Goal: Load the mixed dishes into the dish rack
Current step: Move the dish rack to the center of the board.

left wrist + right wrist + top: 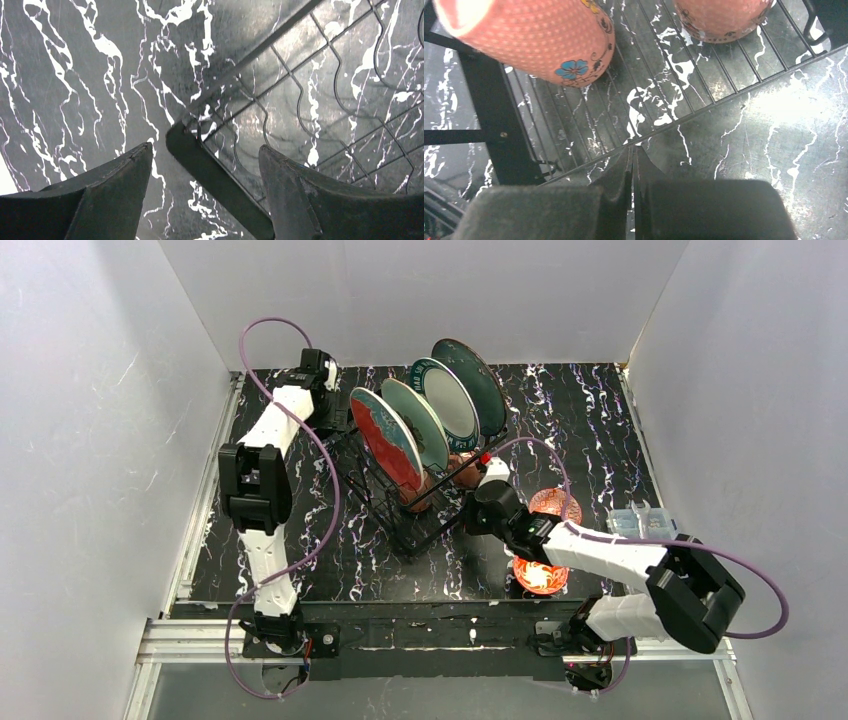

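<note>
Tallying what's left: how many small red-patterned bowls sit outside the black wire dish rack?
2. One small red-patterned bowl sits on the black marbled table right of the black wire dish rack, beyond the right arm; the other lies nearer, partly under that arm. Others may be hidden.

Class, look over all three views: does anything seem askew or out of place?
The dish rack sits diagonal to the table edges. A near red-patterned bowl and a far red-patterned bowl lie outside it. In the rack, one mug looks tipped onto its side.
</note>
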Tool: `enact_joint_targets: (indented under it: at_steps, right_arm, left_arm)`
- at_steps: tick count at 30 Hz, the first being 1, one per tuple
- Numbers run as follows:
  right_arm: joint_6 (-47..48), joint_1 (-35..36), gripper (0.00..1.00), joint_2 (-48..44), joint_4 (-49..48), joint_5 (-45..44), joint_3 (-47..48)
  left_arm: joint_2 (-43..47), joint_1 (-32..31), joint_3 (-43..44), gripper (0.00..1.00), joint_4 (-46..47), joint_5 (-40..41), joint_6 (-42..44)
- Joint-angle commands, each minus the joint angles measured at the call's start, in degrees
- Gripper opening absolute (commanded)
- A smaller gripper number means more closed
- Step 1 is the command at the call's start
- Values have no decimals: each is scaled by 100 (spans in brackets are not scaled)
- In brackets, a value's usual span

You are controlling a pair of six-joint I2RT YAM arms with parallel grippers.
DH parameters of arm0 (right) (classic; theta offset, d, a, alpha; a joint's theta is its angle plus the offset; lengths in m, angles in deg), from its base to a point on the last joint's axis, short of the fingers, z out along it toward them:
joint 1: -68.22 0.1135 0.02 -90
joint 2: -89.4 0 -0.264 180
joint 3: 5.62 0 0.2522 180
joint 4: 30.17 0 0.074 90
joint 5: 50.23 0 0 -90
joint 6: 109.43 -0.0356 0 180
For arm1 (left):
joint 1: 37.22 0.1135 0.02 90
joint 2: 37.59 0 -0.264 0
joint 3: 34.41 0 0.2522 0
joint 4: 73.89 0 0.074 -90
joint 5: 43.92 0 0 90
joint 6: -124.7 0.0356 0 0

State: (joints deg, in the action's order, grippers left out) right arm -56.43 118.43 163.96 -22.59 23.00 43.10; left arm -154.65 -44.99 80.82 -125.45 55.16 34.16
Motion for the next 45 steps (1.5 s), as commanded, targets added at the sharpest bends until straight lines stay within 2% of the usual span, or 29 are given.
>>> enact_joint_targets:
  at_steps: [1, 6, 12, 17, 19, 23, 34, 45]
  right_arm:
    - [60, -30, 4, -351, -211, 198, 44]
    - [55, -30, 4, -535, -70, 416, 39]
    - [64, -24, 1, -654, -65, 1144, -29]
    - [164, 7, 1, -654, -197, 1887, -137]
    - [135, 55, 1, -630, -303, 2000, -195]
    - [-62, 259, 1, -503, -666, 2105, -279]
    - [-714, 1045, 1, 96, -1292, 1454, -317]
    - [-1245, 1367, 1, -21, -1528, 822, -606]
  left_arm:
    - [-251, 29, 600, 76, -95, -161, 340]
    - [-628, 54, 974, 76, -79, -220, 510]
    - [-1079, 116, 1288, 74, -61, -319, 569]
    - [-1400, 125, 1508, 68, -61, -569, 467]
    - [-1474, 122, 1573, 62, -76, -631, 446]
    - [-1561, 125, 1632, 44, -118, -735, 422]
    - [-1610, 122, 1582, 1, -188, -830, 200]
    - [-1468, 242, 1230, 0, -208, -699, -200]
